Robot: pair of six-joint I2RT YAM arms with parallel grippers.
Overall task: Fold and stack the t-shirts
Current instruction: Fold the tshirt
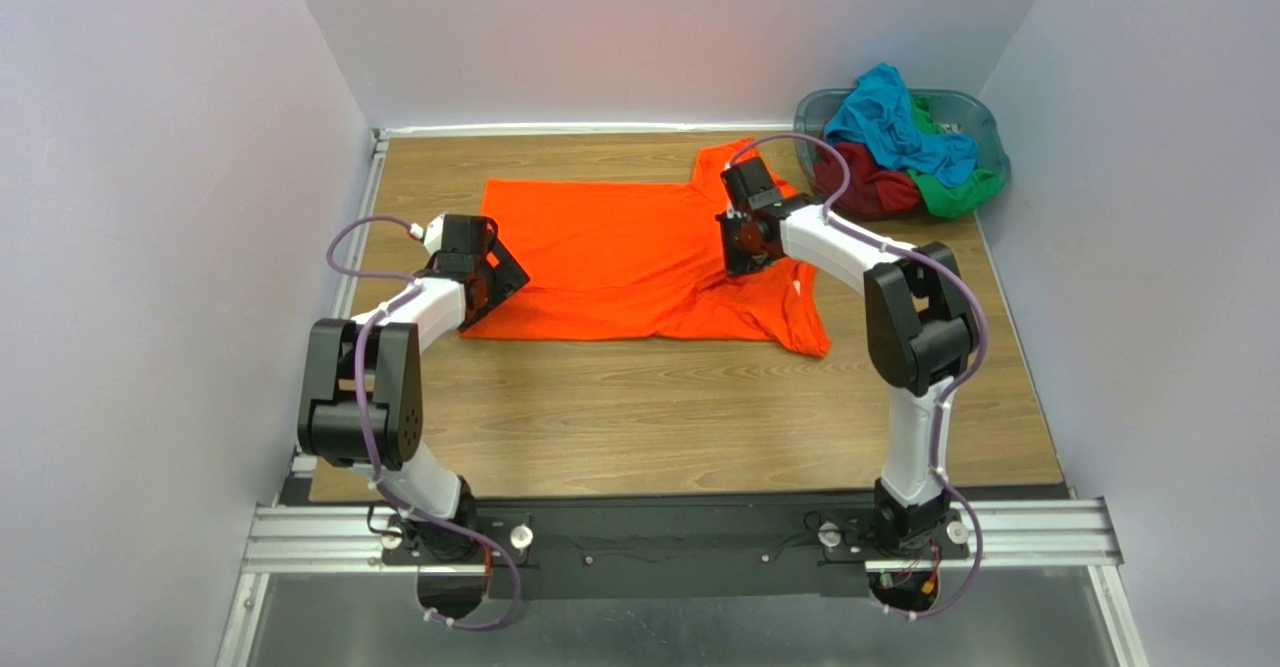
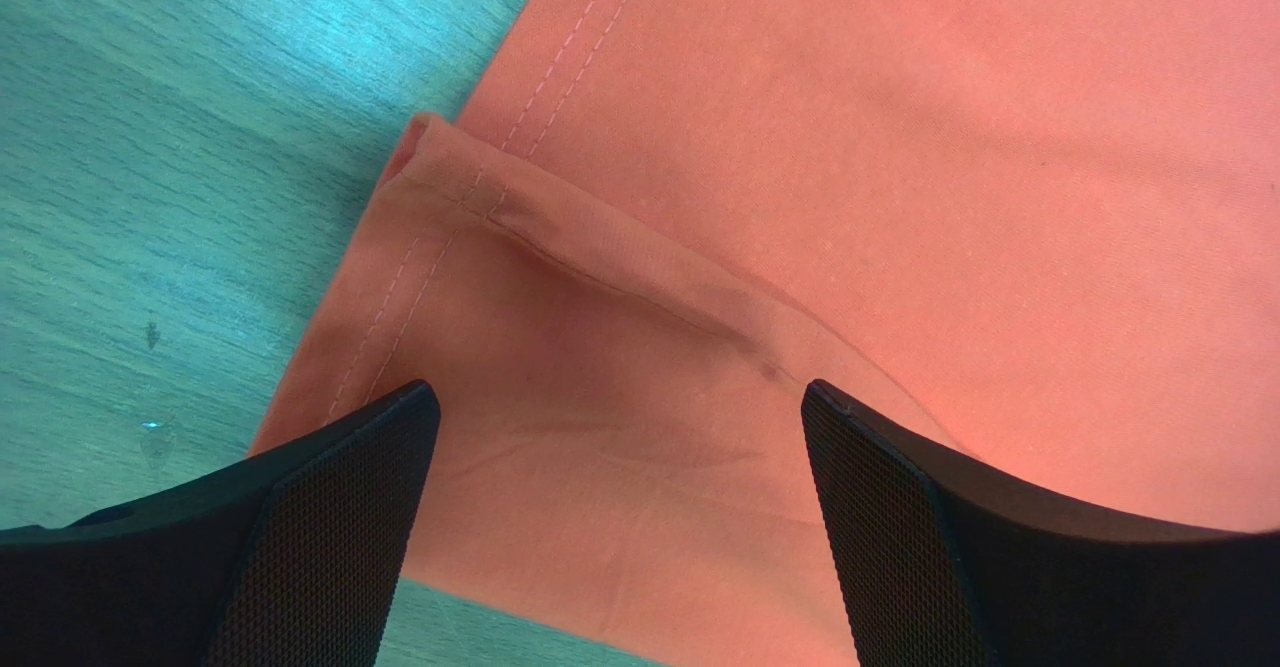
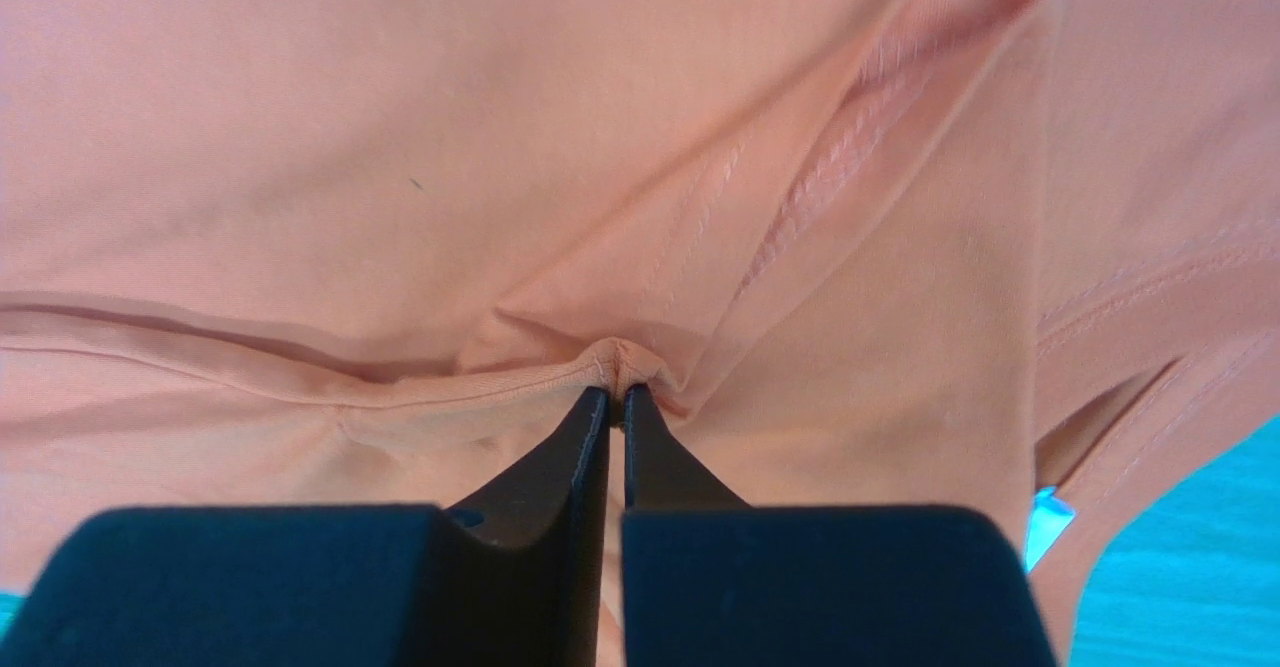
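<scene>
The bright orange t-shirt lies spread on the wooden table, partly folded. My left gripper is open above its near left corner; the wrist view shows a folded hem corner between the spread fingers. My right gripper is shut on a pinched fold of the orange shirt near the shirt's right part. The turquoise blue shirt, dark red shirt and green shirt lie heaped in the basket.
A grey-blue plastic basket stands at the back right corner. Bare wood table lies in front of the shirt. White walls close in the left, back and right sides.
</scene>
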